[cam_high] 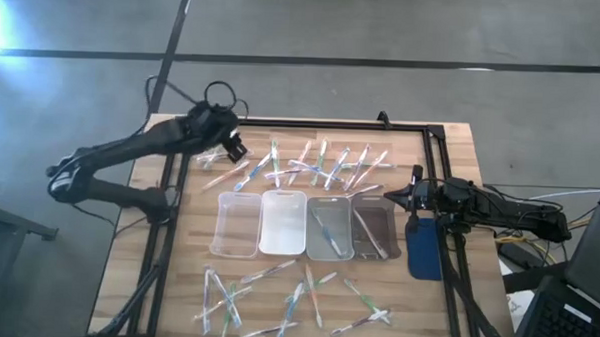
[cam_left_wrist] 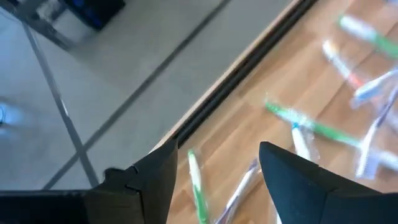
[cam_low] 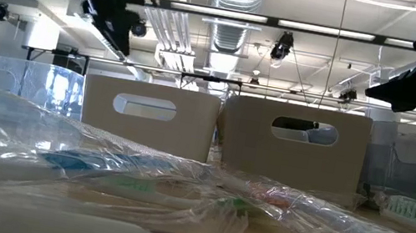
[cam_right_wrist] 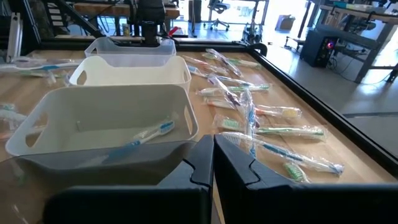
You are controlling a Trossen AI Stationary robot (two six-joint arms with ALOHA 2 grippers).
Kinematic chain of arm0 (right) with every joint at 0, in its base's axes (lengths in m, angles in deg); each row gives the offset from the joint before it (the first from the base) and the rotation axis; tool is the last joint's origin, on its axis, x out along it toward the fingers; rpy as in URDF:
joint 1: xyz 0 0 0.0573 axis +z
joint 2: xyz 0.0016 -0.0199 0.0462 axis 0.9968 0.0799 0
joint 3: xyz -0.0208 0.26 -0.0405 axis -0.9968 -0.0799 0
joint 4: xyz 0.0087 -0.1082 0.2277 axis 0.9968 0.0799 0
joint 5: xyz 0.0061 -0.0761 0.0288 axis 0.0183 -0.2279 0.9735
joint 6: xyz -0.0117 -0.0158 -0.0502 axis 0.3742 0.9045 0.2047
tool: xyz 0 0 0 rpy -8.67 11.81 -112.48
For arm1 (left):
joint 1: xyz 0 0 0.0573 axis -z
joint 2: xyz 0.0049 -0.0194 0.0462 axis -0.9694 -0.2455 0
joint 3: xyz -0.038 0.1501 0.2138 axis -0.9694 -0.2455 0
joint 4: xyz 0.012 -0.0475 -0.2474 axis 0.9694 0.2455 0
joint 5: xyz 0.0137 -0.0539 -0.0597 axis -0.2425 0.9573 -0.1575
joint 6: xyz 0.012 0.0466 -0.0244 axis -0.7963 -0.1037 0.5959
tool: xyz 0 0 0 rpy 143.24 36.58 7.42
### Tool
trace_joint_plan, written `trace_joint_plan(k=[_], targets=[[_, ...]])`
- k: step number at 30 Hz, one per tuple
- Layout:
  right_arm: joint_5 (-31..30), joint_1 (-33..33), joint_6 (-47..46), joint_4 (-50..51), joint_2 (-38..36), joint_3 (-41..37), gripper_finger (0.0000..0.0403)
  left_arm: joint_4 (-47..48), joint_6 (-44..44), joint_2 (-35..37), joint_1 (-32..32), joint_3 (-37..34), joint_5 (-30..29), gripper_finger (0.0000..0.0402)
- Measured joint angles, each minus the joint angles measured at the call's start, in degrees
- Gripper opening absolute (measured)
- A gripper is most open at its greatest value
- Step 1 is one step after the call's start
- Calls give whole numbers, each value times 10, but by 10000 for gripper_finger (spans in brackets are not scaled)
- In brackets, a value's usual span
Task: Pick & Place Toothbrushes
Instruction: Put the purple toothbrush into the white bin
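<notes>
Wrapped toothbrushes lie flat in two scattered groups, one along the far side and one along the near side of the wooden table. One blue toothbrush lies in the third tray, and another toothbrush lies in the dark rightmost tray. My left gripper hangs open above the far-left toothbrushes; in its wrist view the gripper has a green toothbrush and a purple one below the gap. My right gripper is shut and raised beside the rightmost tray, and the gripper holds nothing.
Four clear, white, grey and dark trays stand side by side across the table's middle. A blue flat pad lies under the right arm. A black frame rail runs along the far and side edges.
</notes>
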Motion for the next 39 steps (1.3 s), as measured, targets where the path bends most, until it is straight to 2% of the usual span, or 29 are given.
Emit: trace_joint_plan(k=[5, 14, 20, 28, 39], targets=[[0, 0, 0, 0, 0, 0, 8, 15, -34, -62, -23, 21, 23, 232], [0, 0, 0, 0, 0, 0, 8, 125, -71, -163, -53, 79, 25, 232], [0, 0, 0, 0, 0, 0, 8, 158, -104, -217, -77, 102, 110, 232], [0, 0, 0, 0, 0, 0, 8, 193, -127, -267, -98, 101, 113, 232], [0, 0, 0, 0, 0, 0, 8, 188, -170, -315, -123, 101, 113, 232]])
